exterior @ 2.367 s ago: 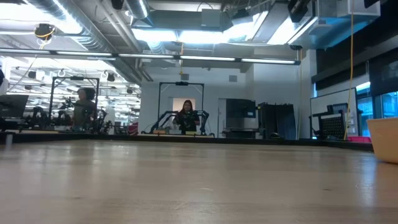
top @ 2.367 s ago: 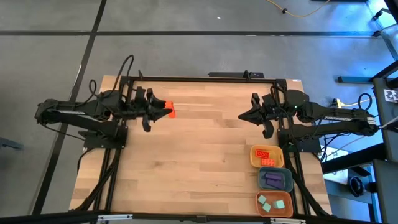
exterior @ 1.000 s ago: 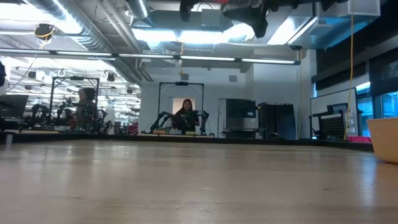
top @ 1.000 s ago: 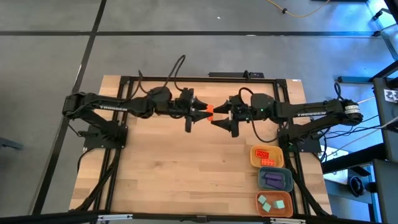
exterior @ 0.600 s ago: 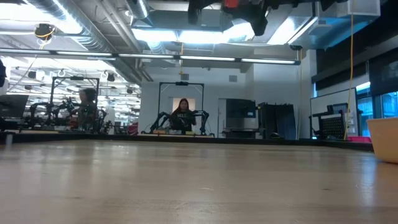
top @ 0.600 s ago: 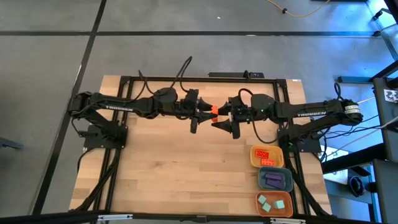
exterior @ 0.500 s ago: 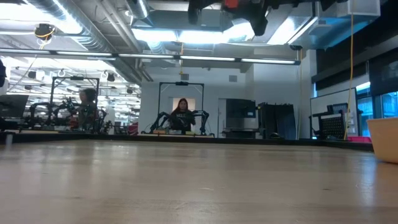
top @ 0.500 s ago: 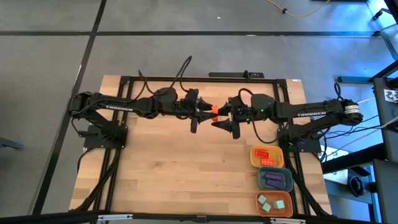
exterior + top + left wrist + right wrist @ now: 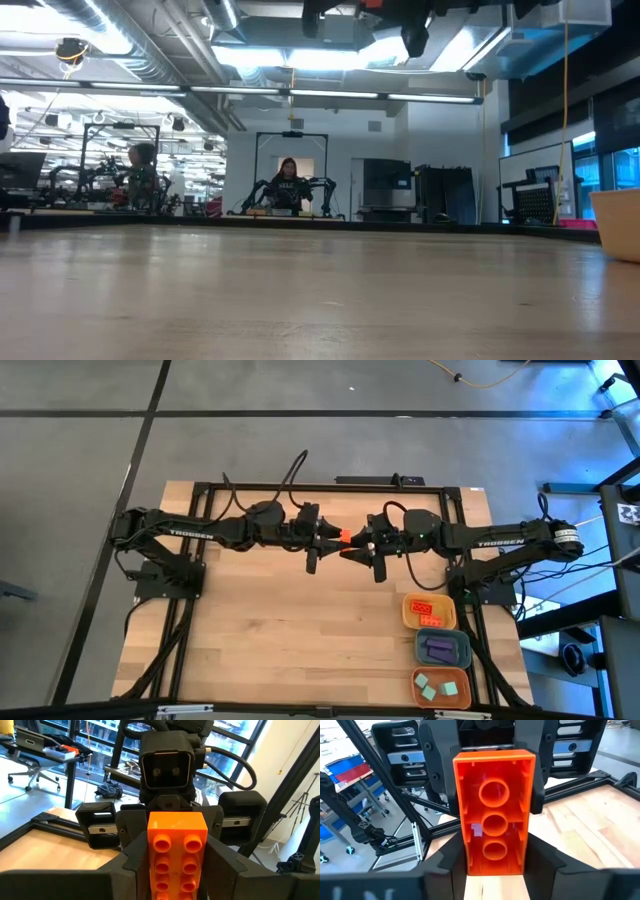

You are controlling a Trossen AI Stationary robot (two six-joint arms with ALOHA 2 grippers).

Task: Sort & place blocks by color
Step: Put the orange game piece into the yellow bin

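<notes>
Two dark robot arms meet above the far middle of the light wooden table (image 9: 300,620). Between them hangs an orange-red studded plastic block (image 9: 345,537), clear of the table surface. The left hand (image 9: 331,540) pinches one end of the block (image 9: 176,851), studs facing its camera. The right hand (image 9: 352,548) has its fingers (image 9: 442,862) at both sides of the block's (image 9: 493,827) other end, hollow underside showing; they grip it. Nearer than the block, along the table's right edge, sit an orange tray (image 9: 430,612), a blue-grey tray (image 9: 443,649) and a yellow tray (image 9: 441,687).

Wooden table (image 9: 300,630), three rounded trays in a row near its right edge (image 9: 443,649).
</notes>
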